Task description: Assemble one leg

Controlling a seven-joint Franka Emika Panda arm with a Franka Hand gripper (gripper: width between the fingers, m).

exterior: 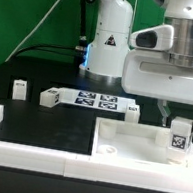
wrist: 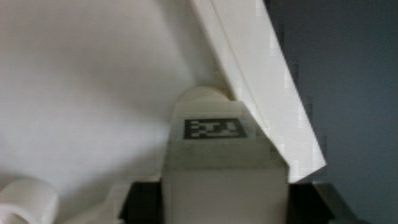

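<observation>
We see the leg (exterior: 179, 139), a stubby white post with a black-and-white tag on its face, upright at the white plate's (exterior: 127, 148) end on the exterior view's right. The gripper (exterior: 181, 128) is pinching it from both sides.

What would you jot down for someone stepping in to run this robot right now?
Gripper: shut on the leg, which it holds upright with the tag facing the exterior camera.
Where: the leg is at the white plate, near the plate's end on the exterior view's right. Whether they touch cannot be told.
Other small posts lie loose by the marker board.
Done: the leg is gripped and at the plate.
Left: probably fixing it to the plate, then letting go.
</observation>
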